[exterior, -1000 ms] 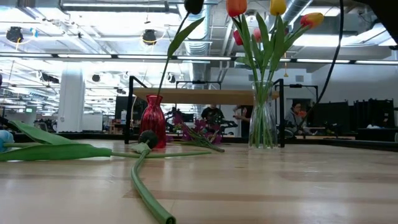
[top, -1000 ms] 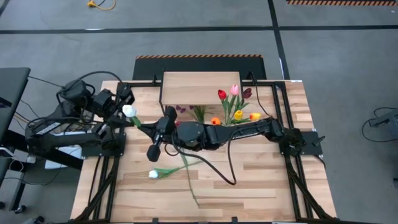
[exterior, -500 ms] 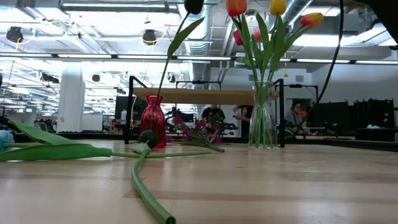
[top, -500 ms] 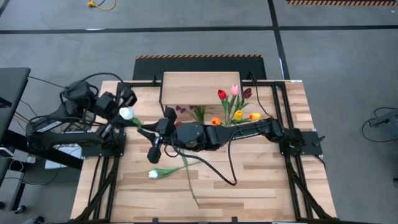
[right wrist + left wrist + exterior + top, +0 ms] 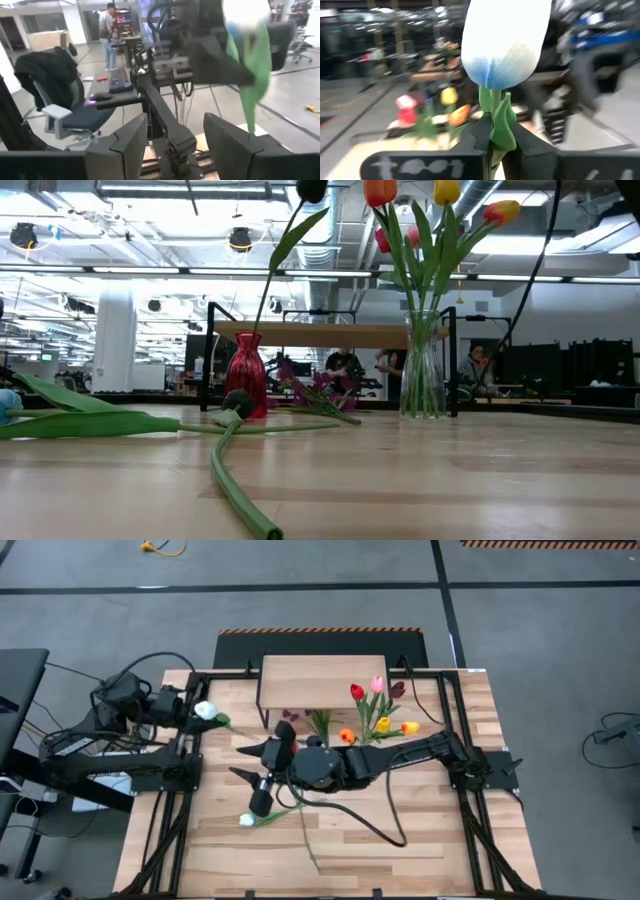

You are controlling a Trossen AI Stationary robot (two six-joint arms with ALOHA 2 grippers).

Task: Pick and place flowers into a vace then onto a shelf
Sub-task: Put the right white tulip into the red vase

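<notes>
The high view looks straight down on the whole table (image 5: pixel 400 830), while the low view sits at tabletop level, facing across the planks to the shelf (image 5: pixel 330 333) at mid frame, which both views share. Each wrist view looks forward, close past its own fingers; the left one seems to face the bouquet (image 5: pixel 427 112).

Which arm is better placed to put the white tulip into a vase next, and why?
Left. The left gripper is shut on the white tulip. The right gripper is open, empty, mid-table. It's a judgement: the glass vase isn't near.
</notes>
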